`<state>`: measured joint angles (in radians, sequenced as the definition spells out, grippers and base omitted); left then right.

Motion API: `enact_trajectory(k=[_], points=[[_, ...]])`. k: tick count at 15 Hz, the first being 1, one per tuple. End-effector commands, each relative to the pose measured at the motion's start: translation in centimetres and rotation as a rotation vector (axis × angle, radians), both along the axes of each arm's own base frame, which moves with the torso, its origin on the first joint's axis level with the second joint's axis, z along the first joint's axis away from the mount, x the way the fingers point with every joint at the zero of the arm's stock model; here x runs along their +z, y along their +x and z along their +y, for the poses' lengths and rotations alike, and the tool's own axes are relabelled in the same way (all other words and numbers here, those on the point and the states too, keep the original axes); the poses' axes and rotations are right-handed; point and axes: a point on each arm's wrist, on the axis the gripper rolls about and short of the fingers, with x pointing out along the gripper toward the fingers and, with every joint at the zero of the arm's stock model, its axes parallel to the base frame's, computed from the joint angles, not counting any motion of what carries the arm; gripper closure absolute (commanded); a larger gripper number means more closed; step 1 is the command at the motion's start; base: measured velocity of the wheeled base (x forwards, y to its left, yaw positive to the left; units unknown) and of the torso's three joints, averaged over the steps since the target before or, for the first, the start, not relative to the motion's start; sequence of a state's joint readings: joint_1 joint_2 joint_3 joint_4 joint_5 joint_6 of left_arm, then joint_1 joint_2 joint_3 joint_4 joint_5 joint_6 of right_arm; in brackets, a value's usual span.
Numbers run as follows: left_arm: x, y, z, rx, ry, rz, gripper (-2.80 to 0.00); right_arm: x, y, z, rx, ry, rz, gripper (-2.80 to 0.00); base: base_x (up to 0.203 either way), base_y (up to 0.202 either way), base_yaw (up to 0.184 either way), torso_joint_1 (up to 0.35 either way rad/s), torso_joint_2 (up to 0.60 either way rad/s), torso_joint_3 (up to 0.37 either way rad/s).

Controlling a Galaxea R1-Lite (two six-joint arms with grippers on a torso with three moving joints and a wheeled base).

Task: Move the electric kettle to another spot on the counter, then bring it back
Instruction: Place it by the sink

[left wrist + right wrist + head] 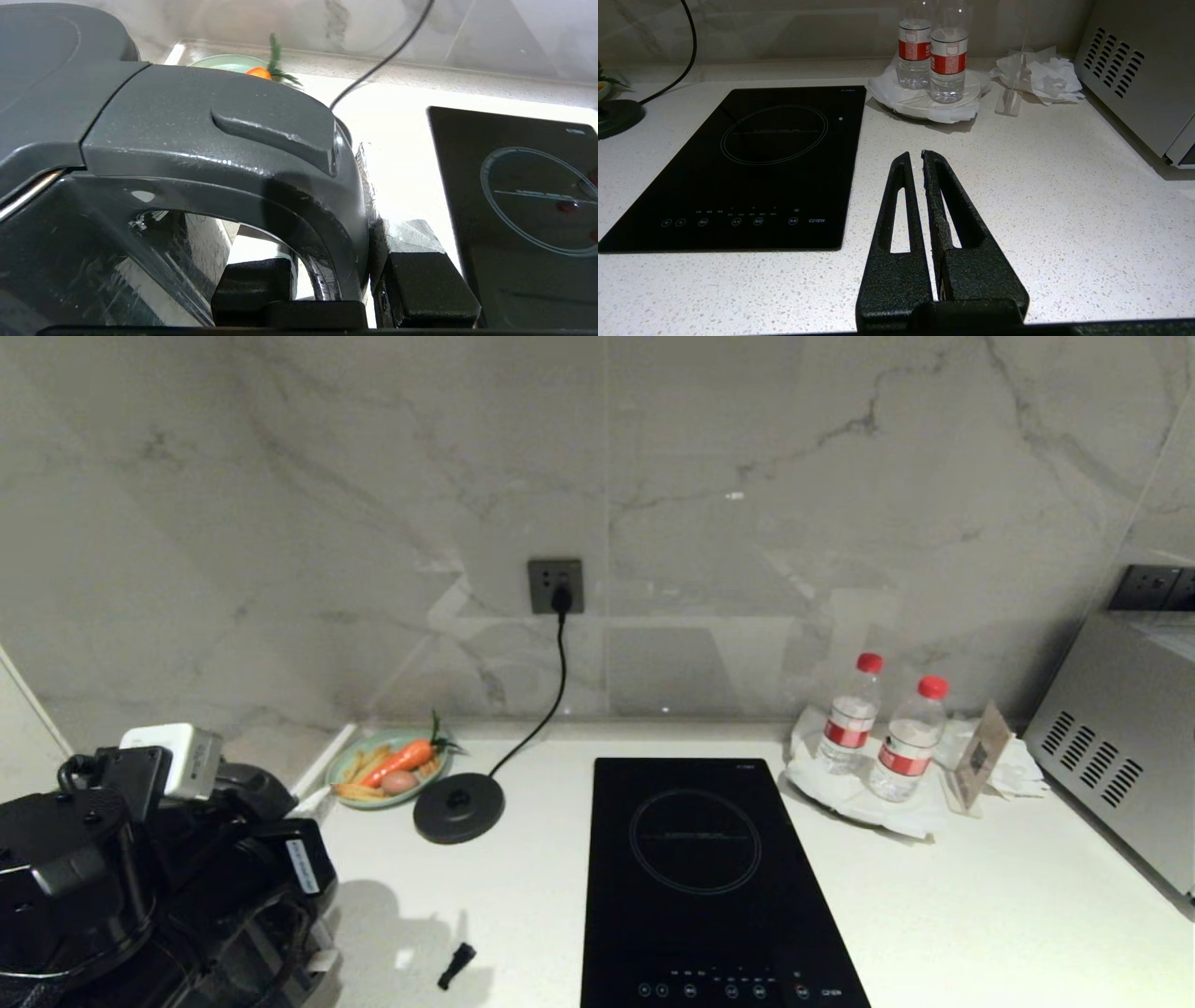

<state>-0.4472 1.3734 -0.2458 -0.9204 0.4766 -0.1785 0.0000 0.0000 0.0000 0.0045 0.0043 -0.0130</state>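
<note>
the left gripper (343, 284) is clenched on the electric kettle's (196, 140) loop handle, lower left of the head view — the right gripper (915, 161) hangs above the counter (1064, 196), fingers pressed together.

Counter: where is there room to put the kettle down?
The counter is bare between the induction hob and the steel appliance, in front of the water bottles. It is crowded back left: vegetable plate, kettle base and cord.

You have the white speckled counter (980, 905) carrying the black hob (709, 887) at centre frame. The round base disc (458, 807) and food plate (387, 767) lie left of it; two bottles (882, 737) on paper sit upper right.
</note>
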Motion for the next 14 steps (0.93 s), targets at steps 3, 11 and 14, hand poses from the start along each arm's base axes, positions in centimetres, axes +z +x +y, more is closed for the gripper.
enact_trajectory(k=[3, 11, 14], points=[[-0.67, 0.12, 1.34, 0.073, 0.007, 0.021, 0.00, 0.00, 0.00, 0.00, 0.000, -0.001, 0.000, 0.00, 0.000, 0.000, 0.000, 0.000, 0.00, 0.000], [-0.77, 0.23, 1.52, 0.084, 0.011, 0.026, 0.00, 0.00, 0.00, 0.00, 0.000, -0.001, 0.000, 0.00, 0.000, 0.000, 0.000, 0.000, 0.00, 0.000], [-0.84, 0.19, 1.53, 0.084, 0.012, 0.029, 0.00, 0.00, 0.00, 0.00, 0.000, -0.001, 0.000, 0.00, 0.000, 0.000, 0.000, 0.000, 0.00, 0.000]])
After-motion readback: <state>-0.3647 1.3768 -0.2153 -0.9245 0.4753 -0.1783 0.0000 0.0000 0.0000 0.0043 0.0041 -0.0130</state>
